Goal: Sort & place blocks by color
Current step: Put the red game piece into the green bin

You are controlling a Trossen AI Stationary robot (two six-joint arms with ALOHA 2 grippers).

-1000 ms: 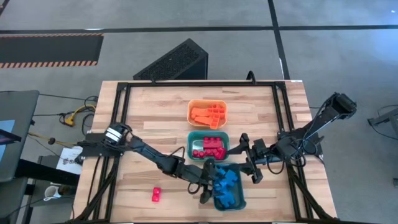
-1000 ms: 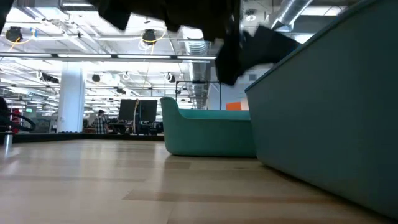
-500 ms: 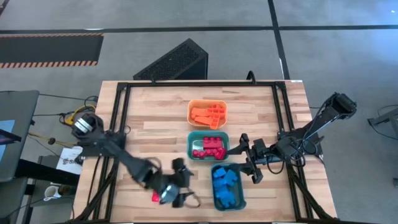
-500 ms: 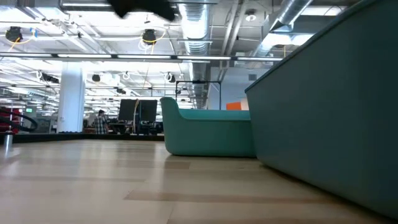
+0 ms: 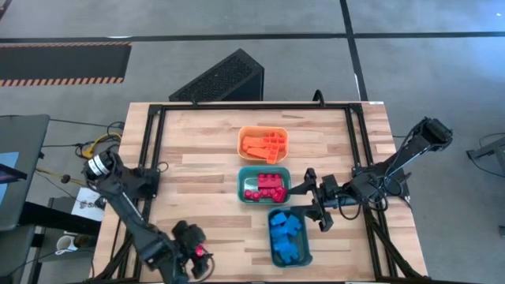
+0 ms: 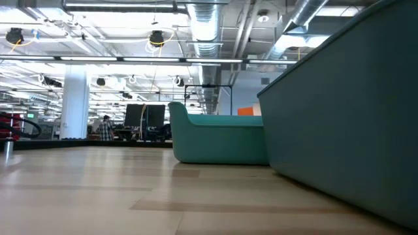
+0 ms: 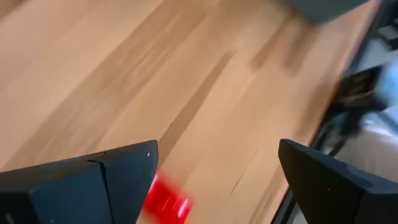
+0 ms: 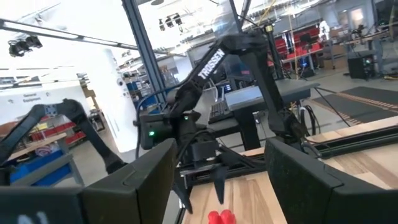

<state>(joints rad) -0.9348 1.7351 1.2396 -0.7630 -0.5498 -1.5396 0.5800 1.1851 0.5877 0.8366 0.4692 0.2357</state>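
One red block lies flat on the wood near the table's near-left corner; it also shows as the red block in the left wrist view and the red block in the right wrist view. My left gripper is open and points down over it, the block close by one finger. Orange blocks, red blocks and blue blocks lie in their bins. My right gripper is open and waits right of the bins, holding nothing.
An orange bin, a teal bin and a second teal bin stand in a row down the table's middle. In the low view the far teal bin and the near teal bin fill the right side. Bare wood lies to the left.
My left gripper has swung away from the blue blocks' bin toward the table's near-left corner and now hangs over the lone red block. It has left the low view. The right arm has kept still.
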